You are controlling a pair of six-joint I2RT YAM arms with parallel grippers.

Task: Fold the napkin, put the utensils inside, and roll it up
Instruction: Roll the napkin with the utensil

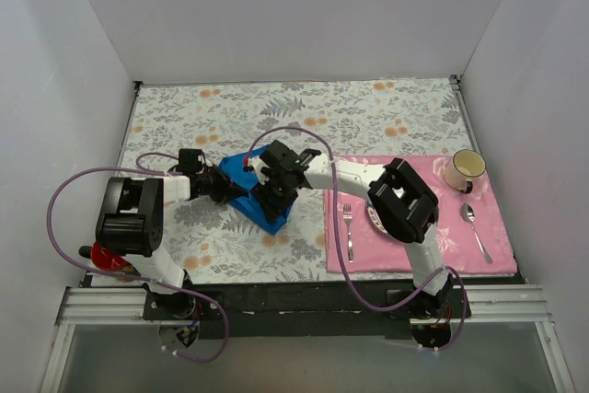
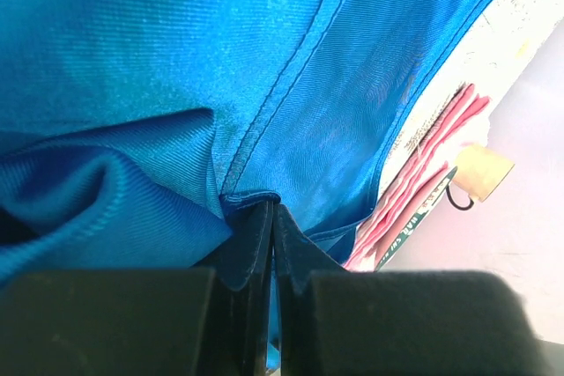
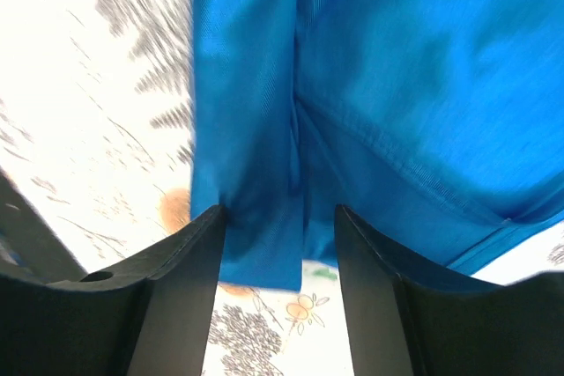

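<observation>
The blue napkin (image 1: 267, 211) lies bunched on the floral tablecloth, left of the pink mat. My left gripper (image 1: 224, 189) comes in from the left and is shut on the napkin's hem; the left wrist view shows its jaws (image 2: 271, 204) pressed together on a stitched edge of the napkin (image 2: 176, 59). My right gripper (image 1: 274, 196) hangs over the napkin's near right end, open. In the right wrist view a fold of the napkin (image 3: 397, 85) lies between the spread fingers of this gripper (image 3: 278, 213), ungripped. Of the utensils, a fork (image 1: 347, 218) and a spoon (image 1: 476, 227) lie on the mat.
The pink rose-patterned mat (image 1: 460, 250) lies at the right with a cream mug (image 1: 465, 169) at its far corner; that mug (image 2: 483, 172) also shows in the left wrist view. White walls enclose the floral tablecloth (image 1: 368, 117). Purple cables loop beside both arms.
</observation>
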